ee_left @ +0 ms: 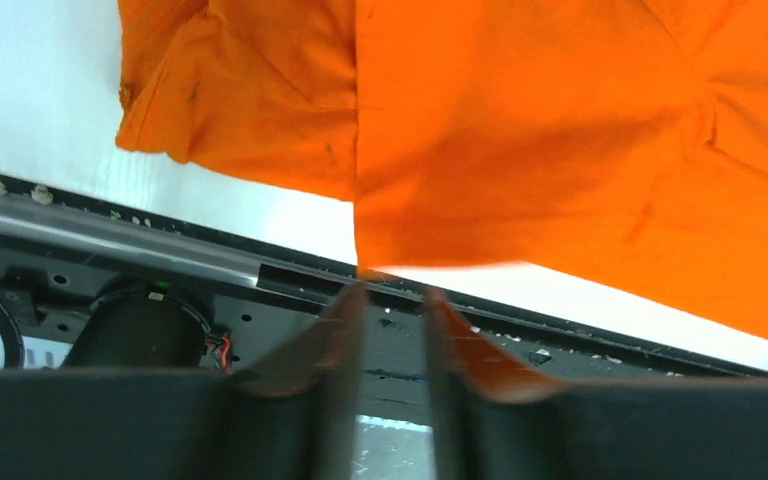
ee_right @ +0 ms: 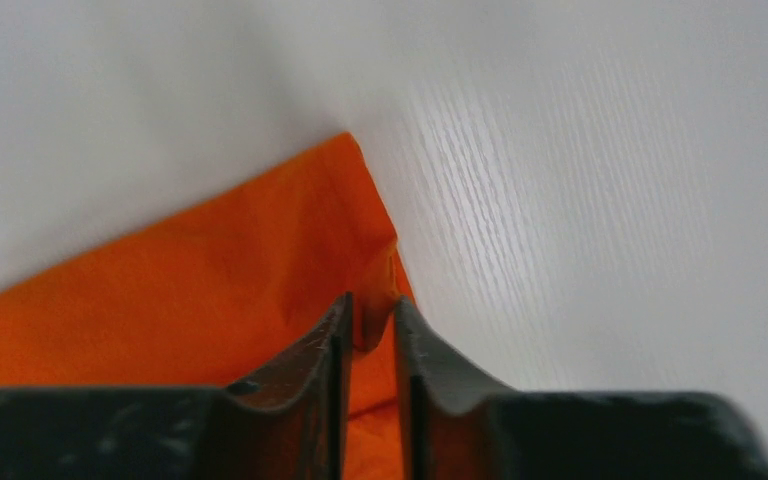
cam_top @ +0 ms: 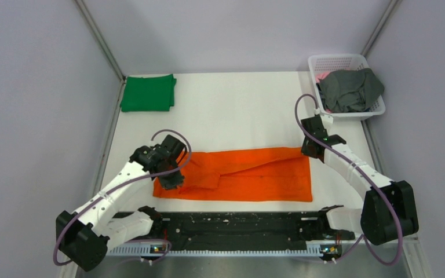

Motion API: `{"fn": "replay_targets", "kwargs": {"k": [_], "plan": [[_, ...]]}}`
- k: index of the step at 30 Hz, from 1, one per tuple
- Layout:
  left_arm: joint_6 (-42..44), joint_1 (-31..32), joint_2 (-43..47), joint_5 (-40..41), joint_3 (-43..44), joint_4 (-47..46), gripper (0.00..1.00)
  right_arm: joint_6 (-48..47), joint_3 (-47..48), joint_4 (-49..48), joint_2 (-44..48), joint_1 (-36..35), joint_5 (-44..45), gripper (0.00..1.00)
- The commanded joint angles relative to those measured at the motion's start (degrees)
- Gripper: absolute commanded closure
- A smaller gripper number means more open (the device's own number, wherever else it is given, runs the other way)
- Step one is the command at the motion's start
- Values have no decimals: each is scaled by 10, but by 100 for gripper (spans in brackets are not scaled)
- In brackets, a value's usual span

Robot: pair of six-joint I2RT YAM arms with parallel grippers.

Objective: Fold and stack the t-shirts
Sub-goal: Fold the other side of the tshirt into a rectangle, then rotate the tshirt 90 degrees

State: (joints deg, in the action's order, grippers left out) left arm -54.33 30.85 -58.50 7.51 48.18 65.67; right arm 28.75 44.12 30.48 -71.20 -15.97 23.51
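Note:
The orange t-shirt [cam_top: 255,176] lies flat across the middle of the white table [cam_top: 237,110], partly folded lengthwise. My left gripper [cam_top: 172,176] hovers over its left end. In the left wrist view [ee_left: 395,290] the jaws stand a little apart with nothing between them, and the shirt's [ee_left: 520,130] near edge ends just beyond the tips. My right gripper [cam_top: 308,152] is at the shirt's far right corner. In the right wrist view [ee_right: 372,305] it is slightly open over the orange cloth [ee_right: 210,270]. The folded green t-shirt [cam_top: 148,92] lies at the back left. The dark grey t-shirt [cam_top: 350,90] is bunched in the basket.
A white lattice basket [cam_top: 336,58] stands at the back right corner, with a bit of pink cloth [cam_top: 323,75] under the grey shirt. The black arm base rail [cam_top: 237,229] runs along the near edge. Grey walls close in the table on three sides.

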Motion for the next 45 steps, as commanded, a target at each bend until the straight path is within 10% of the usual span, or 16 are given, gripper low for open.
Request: {"fn": "replay_targets", "kwargs": {"k": [1,5,15,25,39,45], "plan": [[-19,8,12,-9,15,48,47,64,-10,106,31,-3,6,62],[14,8,0,24,49,30,1,59,-2,94,53,-2,-19,23],[56,-9,-180,28,66,-223,1,-12,-67,-196,13,-4,-362,1],[107,-110,-380,-12,92,-367,1,-46,-57,-221,-100,-40,-360,1],[157,-102,-896,-184,820,-370,1,-102,-47,-62,-95,-248,-474,1],[28,-88,-994,-265,913,-626,1,-182,40,-12,-104,-278,-496,1]]}}
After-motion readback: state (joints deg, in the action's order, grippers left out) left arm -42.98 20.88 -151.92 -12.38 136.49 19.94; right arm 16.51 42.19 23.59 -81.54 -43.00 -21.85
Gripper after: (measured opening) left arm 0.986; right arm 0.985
